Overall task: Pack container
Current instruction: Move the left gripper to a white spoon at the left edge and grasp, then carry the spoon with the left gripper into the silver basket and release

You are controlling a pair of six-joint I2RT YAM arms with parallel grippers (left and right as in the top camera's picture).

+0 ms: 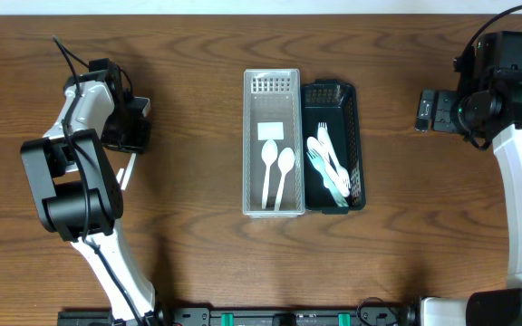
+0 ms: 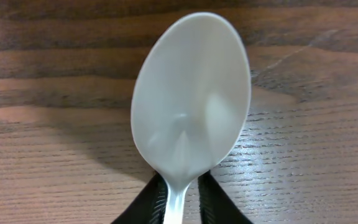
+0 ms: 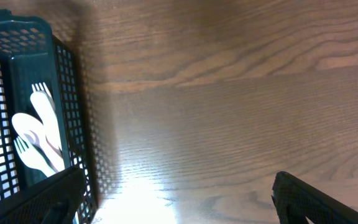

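My left gripper (image 1: 130,148) is at the table's left side, shut on the handle of a white plastic spoon (image 1: 126,172). In the left wrist view the spoon's bowl (image 2: 191,99) fills the frame above the wood, with the fingers (image 2: 180,205) clamped on its neck. A white mesh basket (image 1: 254,145) at the centre holds two white spoons (image 1: 276,167). Beside it on the right, a dark green basket (image 1: 358,136) holds a white fork, a light blue fork and a white spoon. My right gripper (image 1: 424,110) is open and empty at the far right, clear of the baskets. It also shows open in the right wrist view (image 3: 179,199).
The right wrist view shows the dark basket's wall (image 3: 67,93) and the forks (image 3: 39,137) to the left of bare wood. The arm bases stand at the table's front edge.
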